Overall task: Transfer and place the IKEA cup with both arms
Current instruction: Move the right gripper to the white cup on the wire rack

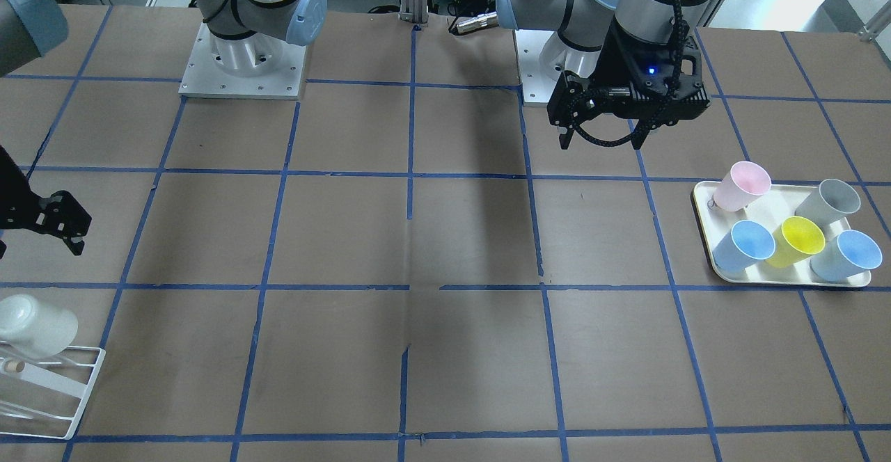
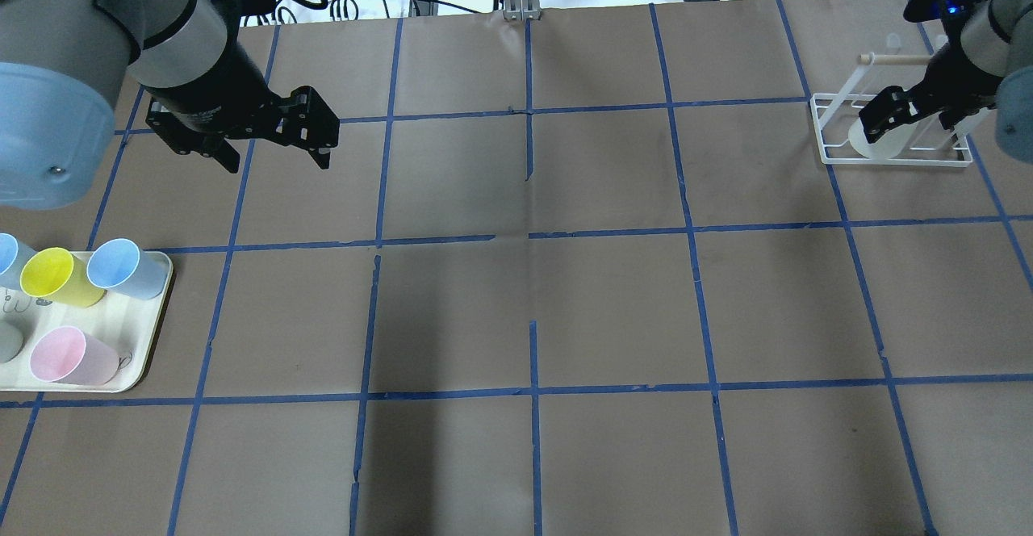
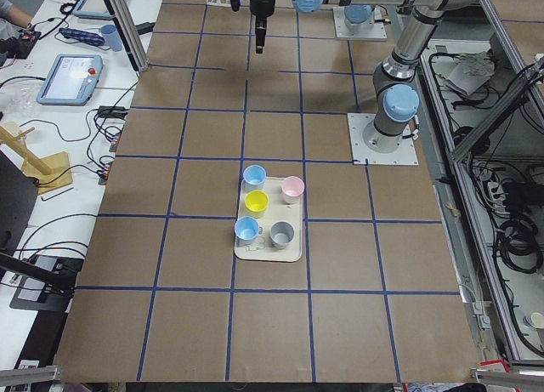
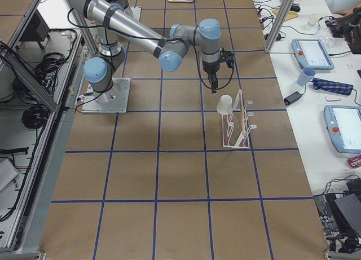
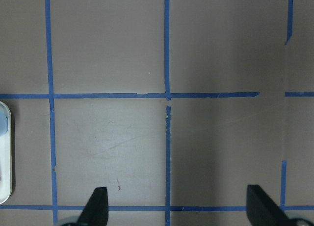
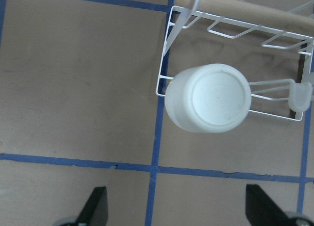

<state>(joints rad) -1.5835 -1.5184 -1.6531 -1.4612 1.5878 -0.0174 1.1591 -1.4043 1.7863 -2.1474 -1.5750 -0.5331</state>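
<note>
The white IKEA cup (image 6: 208, 104) sits upside down and tilted on a prong of the white wire rack (image 6: 274, 37). It also shows in the front view (image 1: 38, 323) and the right side view (image 4: 225, 104). My right gripper (image 6: 179, 209) is open and empty, hanging above the cup without touching it; it also shows in the overhead view (image 2: 908, 124), where it partly hides the cup (image 2: 876, 144). My left gripper (image 2: 278, 165) is open and empty, held above bare table at the far left; it also shows in the front view (image 1: 602, 143) and the left wrist view (image 5: 177, 206).
A cream tray (image 2: 153, 334) on my left holds pink (image 2: 69, 356), yellow (image 2: 52, 276), grey and two blue cups (image 2: 121, 267). It also shows in the front view (image 1: 703, 204). The rack (image 2: 892, 157) stands at the far right. Brown table has blue tape grid.
</note>
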